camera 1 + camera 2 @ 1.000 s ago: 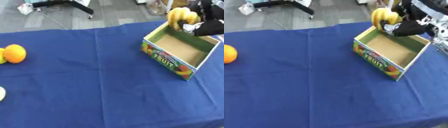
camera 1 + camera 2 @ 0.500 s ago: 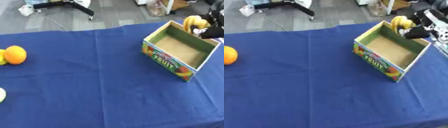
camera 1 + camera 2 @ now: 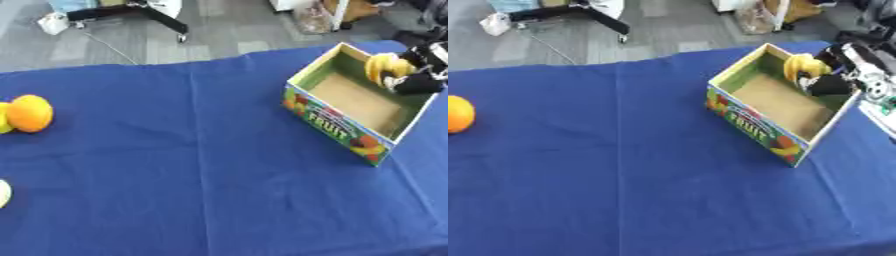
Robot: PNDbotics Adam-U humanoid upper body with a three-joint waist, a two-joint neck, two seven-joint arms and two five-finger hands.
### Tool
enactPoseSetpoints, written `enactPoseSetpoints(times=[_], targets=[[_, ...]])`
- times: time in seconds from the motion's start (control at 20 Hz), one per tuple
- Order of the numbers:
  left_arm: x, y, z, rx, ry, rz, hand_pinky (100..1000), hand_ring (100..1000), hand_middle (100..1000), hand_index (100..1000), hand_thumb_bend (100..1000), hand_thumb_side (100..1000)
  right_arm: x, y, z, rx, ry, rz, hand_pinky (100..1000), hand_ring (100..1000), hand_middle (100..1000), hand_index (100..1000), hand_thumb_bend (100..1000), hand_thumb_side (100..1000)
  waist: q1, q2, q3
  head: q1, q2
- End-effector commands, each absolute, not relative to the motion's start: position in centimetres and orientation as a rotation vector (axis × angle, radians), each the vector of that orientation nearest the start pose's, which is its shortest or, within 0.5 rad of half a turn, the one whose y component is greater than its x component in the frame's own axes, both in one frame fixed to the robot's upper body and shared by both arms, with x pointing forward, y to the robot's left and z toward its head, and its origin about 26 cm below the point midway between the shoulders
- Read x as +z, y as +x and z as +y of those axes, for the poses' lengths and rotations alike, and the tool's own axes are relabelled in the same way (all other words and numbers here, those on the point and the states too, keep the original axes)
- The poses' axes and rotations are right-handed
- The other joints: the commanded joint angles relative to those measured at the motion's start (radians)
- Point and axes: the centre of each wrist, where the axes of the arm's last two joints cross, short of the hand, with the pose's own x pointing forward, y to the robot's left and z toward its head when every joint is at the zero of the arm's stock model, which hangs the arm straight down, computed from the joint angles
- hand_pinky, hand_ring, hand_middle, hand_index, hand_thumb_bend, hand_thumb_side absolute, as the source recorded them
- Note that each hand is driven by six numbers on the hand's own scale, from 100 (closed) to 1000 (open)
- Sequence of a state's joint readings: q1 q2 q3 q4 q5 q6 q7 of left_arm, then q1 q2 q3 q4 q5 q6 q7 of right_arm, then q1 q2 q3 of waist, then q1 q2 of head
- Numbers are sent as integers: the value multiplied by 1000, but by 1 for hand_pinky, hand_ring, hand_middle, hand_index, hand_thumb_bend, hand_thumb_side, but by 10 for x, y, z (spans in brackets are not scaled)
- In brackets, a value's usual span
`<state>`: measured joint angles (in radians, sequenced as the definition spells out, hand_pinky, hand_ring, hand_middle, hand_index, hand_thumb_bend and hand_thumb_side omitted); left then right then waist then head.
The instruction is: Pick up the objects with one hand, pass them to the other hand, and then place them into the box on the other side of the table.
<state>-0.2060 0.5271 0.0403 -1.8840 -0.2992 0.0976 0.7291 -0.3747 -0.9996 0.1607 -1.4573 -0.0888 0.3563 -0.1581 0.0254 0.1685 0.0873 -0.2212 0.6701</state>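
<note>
The right hand [image 3: 831,82] reaches in from the right edge over the far end of the box [image 3: 750,125], its fingers curled round a bunch of yellow bananas [image 3: 800,67]. The bananas hang inside the box's open top, near its far right corner, above the brown cardboard floor; whether they touch the floor or the green inner wall cannot be told. The box sits at the right side of the counter [image 3: 201,165], which is covered in a blue cloth, and is turned at an angle, with a printed front panel showing pictures of fruit and the word FRUIT.

Well apart from the box, at the left edge of the counter, lies an orange [image 3: 30,113], touching a yellow-green thing [image 3: 3,118] that is cut off by the frame. Lower on the same edge a pale rounded thing [image 3: 3,192] shows only in part.

The left hand shows in neither view
</note>
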Motion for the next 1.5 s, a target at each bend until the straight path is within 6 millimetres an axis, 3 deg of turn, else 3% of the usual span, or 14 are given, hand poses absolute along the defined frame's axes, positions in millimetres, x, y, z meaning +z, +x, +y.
enactPoseSetpoints(times=[0.05, 0.2, 0.25, 0.45, 0.5, 0.55, 0.6, 0.65, 0.8, 1.15, 1.35, 1.5], targets=[[184, 301, 325, 113, 1188, -2165, 732, 603, 539, 705, 628, 448, 212, 344, -430, 511, -976, -1396, 632, 665, 570, 631, 262, 100, 12, 2, 1, 5, -10], [184, 301, 325, 113, 1189, -2165, 732, 603, 539, 705, 628, 448, 211, 345, -430, 511, -977, -1397, 632, 665, 570, 631, 262, 100, 12, 2, 1, 8, -9], [184, 301, 325, 113, 1191, -2166, 731, 604, 539, 705, 628, 446, 210, 345, -430, 508, -969, -1398, 647, 691, 613, 680, 300, 100, 12, 2, 2, 9, -8], [185, 301, 325, 111, 1195, -2168, 731, 604, 538, 704, 629, 447, 207, 347, -431, 538, -1001, -1364, 661, 710, 660, 725, 370, 100, 13, 4, 5, 11, -7], [185, 301, 324, 110, 1196, -2169, 731, 604, 539, 705, 629, 446, 206, 348, -431, 546, -1012, -1353, 674, 735, 715, 773, 460, 100, 13, 4, 5, 11, -7], [185, 301, 324, 109, 1198, -2170, 731, 604, 539, 705, 629, 446, 206, 348, -431, 554, -1021, -1342, 674, 735, 715, 773, 460, 100, 13, 4, 6, 11, -6], [185, 301, 324, 108, 1199, -2170, 731, 604, 539, 705, 628, 444, 206, 348, -431, 564, -1031, -1327, 692, 771, 768, 825, 566, 100, 13, 4, 6, 11, -5], [185, 301, 324, 107, 1201, -2170, 731, 604, 539, 705, 628, 443, 206, 349, -431, 575, -1045, -1313, 710, 809, 811, 870, 614, 100, 13, 4, 6, 11, -5], [185, 301, 325, 104, 1205, -2169, 731, 605, 539, 705, 629, 444, 207, 349, -428, 621, -1090, -1279, 746, 872, 878, 938, 689, 163, 13, 4, 6, 12, -3], [184, 301, 325, 104, 1213, -2167, 731, 605, 540, 705, 629, 443, 219, 347, -421, 652, -1099, -1287, 758, 899, 920, 967, 702, 183, 13, 2, 1, 18, 2], [184, 300, 326, 103, 1224, -2165, 731, 605, 540, 705, 627, 442, 240, 340, -413, 529, -1053, -1405, 737, 892, 925, 974, 655, 209, 13, 1, -3, 23, 2], [184, 300, 328, 105, 1234, -2160, 730, 605, 540, 705, 625, 437, 264, 326, -399, 401, -992, -1552, 724, 887, 925, 979, 557, 279, 14, 0, -9, 30, 3]])
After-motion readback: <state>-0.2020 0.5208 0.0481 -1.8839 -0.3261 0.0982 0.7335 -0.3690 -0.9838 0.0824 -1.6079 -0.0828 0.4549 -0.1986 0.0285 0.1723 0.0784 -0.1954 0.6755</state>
